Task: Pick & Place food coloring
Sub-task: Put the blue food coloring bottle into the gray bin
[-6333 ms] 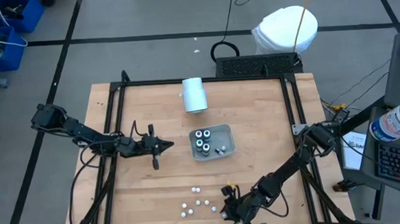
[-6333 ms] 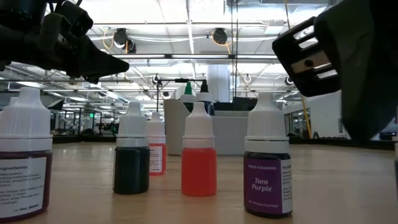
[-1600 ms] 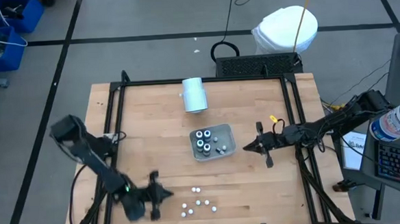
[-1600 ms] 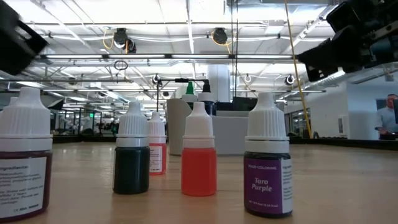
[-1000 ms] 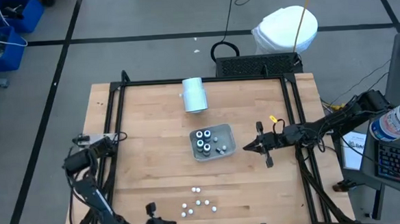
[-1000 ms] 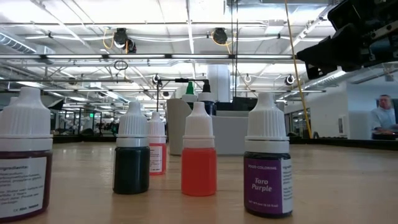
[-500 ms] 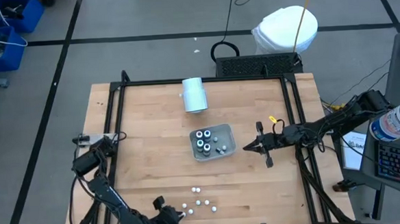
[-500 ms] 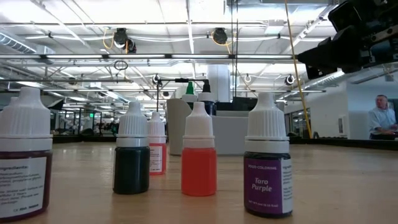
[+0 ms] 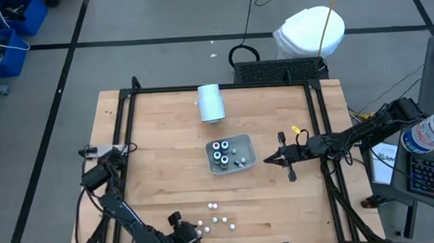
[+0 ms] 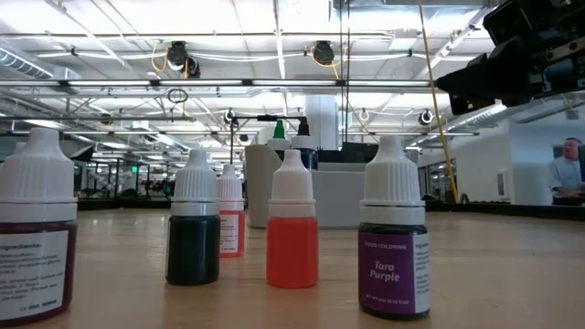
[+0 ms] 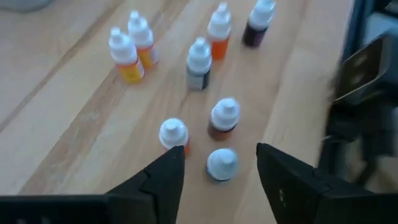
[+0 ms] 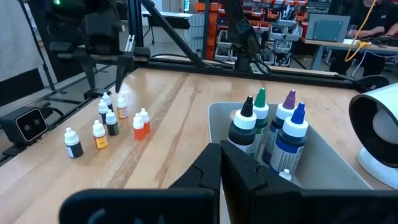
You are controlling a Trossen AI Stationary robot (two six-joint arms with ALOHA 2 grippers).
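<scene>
White-capped food coloring bottles [image 11: 199, 62]: orange, yellow, purple; grey tray [image 9: 244, 144].

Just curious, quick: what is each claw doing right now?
Left claw: open, holding nothing, above the small bottles.
Right claw: closed, empty.

Wooden table [image 9: 159, 162] inside black frame. Grey tray [image 9: 246, 144] at centre, holding larger bottles. White cylinder [image 9: 211, 103] on its side toward far edge, left of tray. Cluster of small food coloring bottles [image 9: 215, 220] stands upright on bare wood near front edge, well apart from tray.
</scene>
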